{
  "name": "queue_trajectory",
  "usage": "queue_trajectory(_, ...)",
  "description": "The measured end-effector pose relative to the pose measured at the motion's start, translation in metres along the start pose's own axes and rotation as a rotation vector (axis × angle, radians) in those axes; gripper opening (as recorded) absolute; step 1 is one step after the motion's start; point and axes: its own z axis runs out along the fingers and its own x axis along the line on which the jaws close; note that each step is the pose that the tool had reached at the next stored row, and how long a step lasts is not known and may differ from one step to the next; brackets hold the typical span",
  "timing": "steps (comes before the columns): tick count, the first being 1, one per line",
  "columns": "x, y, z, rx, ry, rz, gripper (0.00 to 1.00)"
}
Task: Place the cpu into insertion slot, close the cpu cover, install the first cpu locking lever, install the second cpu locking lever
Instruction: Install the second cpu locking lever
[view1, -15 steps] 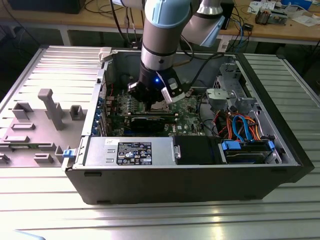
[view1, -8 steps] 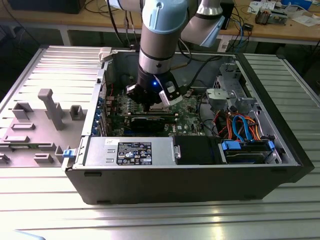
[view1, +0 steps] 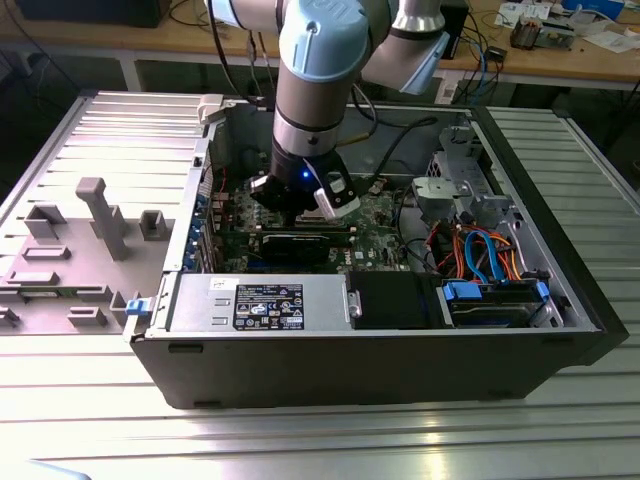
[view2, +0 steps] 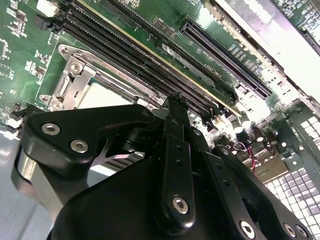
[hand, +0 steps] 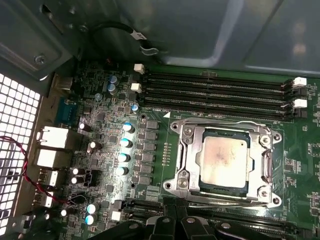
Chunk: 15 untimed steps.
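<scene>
Closest to you, the claw (hand: 175, 227) hangs low over the green motherboard (hand: 110, 150); it's shut, gripping nothing. Just beyond lies the cpu (hand: 223, 157), silver-grey, flat in the insertion slot (hand: 224, 191), the cpu cover (hand: 192, 150) framing it, memory slots (hand: 215, 87) farther off.

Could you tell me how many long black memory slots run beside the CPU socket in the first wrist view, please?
4, lying parallel in one bank between the insertion slot and the grey case wall; white latch clips show at their ends. More slots may be hidden behind the pincer.
</scene>
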Motion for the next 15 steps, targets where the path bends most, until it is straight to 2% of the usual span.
queue_trajectory(15, 0.0003, -0.0005, 0.003, -0.0022, -0.0004, -0.001, 0.11)
